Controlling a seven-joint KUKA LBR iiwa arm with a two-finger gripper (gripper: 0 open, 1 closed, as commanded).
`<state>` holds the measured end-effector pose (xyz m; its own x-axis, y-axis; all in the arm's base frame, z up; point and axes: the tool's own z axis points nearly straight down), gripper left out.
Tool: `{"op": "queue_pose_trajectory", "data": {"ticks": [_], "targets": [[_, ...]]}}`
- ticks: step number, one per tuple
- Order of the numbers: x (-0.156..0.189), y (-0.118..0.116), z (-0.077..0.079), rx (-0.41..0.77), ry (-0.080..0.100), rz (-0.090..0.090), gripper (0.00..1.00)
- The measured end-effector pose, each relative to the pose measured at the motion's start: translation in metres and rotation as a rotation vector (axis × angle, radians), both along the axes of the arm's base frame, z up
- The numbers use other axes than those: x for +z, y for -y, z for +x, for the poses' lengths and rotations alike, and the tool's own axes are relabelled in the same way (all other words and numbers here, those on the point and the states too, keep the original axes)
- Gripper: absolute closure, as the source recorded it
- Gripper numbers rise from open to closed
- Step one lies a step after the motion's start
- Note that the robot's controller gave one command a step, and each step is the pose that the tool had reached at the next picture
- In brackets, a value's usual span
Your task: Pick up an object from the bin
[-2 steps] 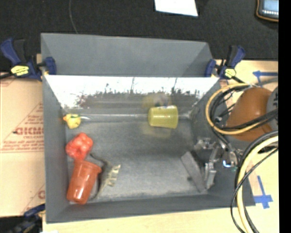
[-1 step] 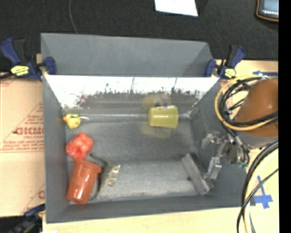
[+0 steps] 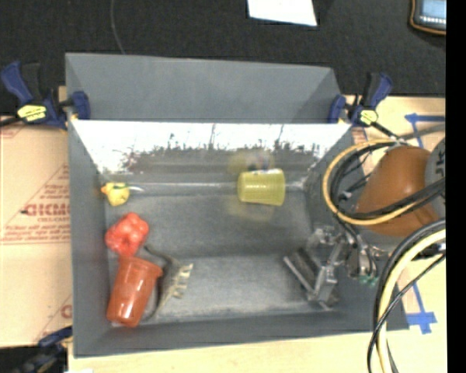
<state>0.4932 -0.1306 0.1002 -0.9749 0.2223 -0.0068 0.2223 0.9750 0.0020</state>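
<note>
The tool sat low in the near right corner of the grey metal bin, over bare floor with nothing under it, and from this angle I could not tell whether it stood apart or together. Nearest candidate: the olive-yellow plastic cylinder, lying on its side against the far wall, up and to the left of the tool and clearly apart from it. Everything else was bunched at the left side, well apart from the tool: a lumpy red plastic toy, an orange-red plastic cup tipped over just below it, a small silvery clip-like piece just beside the cup's mouth, and a tiny yellow toy near the far left wall. By my reading no pick had begun, so the step in hand was choosing and lining up. To do it well I would have gone for the cylinder: lift clear of the floor, travel over it, turn the tool across its round body rather than along it, come straight down around its middle, and keep off the far wall, since a round thing rolls when nudged.
</note>
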Motion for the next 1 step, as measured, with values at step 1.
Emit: {"op": "queue_pose_trajectory", "data": {"ticks": [1], "targets": [[-0.0301, 0.0218, -0.0018, -0.187, 0.014, -0.003, 0.0]]}}
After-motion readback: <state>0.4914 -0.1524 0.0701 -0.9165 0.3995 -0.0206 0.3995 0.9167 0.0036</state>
